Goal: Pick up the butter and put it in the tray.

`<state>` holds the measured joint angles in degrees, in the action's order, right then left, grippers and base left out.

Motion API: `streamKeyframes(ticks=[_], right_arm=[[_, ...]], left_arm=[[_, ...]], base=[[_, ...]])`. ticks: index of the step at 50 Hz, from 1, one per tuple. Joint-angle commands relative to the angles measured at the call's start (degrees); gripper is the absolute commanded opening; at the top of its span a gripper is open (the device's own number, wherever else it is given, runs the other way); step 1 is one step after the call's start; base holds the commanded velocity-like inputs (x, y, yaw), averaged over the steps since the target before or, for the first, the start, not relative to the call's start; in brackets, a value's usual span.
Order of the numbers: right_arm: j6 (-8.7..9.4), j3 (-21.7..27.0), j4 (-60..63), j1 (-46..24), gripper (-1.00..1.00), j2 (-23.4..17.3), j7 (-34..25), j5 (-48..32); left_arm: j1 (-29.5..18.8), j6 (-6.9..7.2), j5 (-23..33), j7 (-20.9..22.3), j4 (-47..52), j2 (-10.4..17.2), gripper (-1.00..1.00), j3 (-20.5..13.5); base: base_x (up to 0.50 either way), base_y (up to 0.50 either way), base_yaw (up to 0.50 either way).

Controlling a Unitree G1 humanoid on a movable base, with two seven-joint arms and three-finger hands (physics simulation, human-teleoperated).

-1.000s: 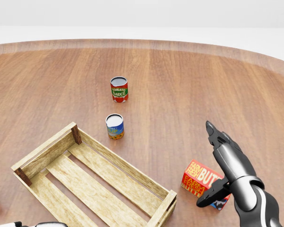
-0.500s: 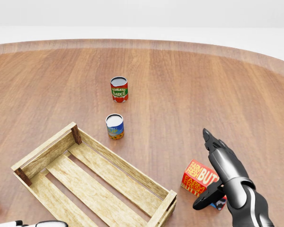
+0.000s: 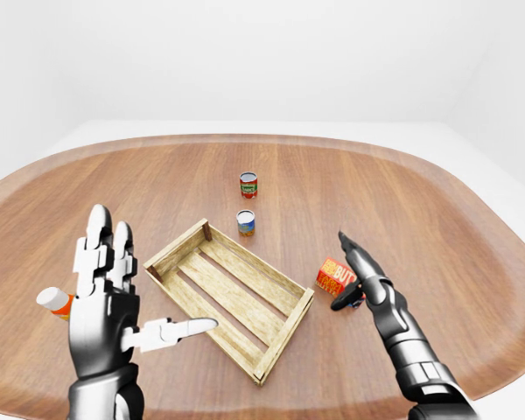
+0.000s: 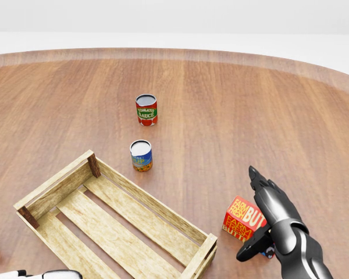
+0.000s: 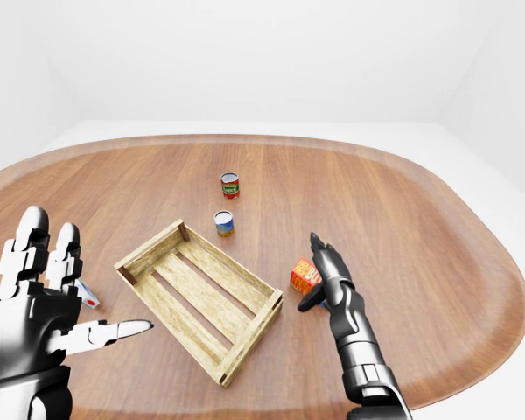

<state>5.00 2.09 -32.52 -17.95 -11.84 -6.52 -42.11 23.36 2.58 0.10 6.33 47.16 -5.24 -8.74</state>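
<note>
Red butter box point(image 4: 242, 218) under right hand point(image 4: 272, 216), fingers point(image 4: 259, 180) spread.

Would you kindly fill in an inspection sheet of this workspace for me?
Surface: rounded wooden table.
Job's things: butter box to the right of the slatted wooden tray, outside it; tray holds nothing.
Clutter: tomato sauce can and a second can, both upright above the tray in the head view; a small item behind the left hand.
Hands: left hand raised, fingers spread; right hand open against the butter box, not closed round it.
Cables: nothing seen.
Surroundings: plain white walls and floor.
</note>
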Motion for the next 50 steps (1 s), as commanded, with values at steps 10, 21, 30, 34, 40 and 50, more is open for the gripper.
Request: streamKeyframes(ticks=[10,21,30,34,40,50], right_arm=[[0.0,-0.6,-2.5,-0.6,1.0,-0.1,0.0,-1.8],[0.0,-1.1,-6.0,-1.8,1.0,-0.2,0.9,-2.0],[0.0,-1.4,-6.3,-1.7,1.0,-0.1,0.6,-2.5],[0.0,-1.4,-7.8,-2.3,1.0,-0.1,0.9,-2.6],[0.0,-1.6,-9.6,-2.8,1.0,-0.3,1.1,-2.6],[0.0,-1.7,-8.5,-1.9,1.0,-0.6,0.1,-3.9]], left_arm=[[-0.2,-0.12,-0.2,0.1,-0.5,-0.1,1.0,-0.4],[-0.6,-0.08,-0.2,0.0,-1.0,0.0,1.0,-0.4],[-0.6,-0.11,-0.2,0.0,-1.1,0.0,1.0,-0.4],[-0.7,-0.09,-0.1,-0.1,-1.2,0.1,1.0,-0.4],[-0.8,-0.01,-0.1,-0.1,-1.2,0.1,1.0,-0.4],[-1.1,0.07,-0.4,-0.1,-1.4,0.1,1.0,-0.9]], base=[[0.0,0.0,0.0],[0.0,0.0,0.0],[0.0,0.0,0.0],[0.0,0.0,0.0],[0.0,0.0,0.0],[0.0,0.0,0.0]])
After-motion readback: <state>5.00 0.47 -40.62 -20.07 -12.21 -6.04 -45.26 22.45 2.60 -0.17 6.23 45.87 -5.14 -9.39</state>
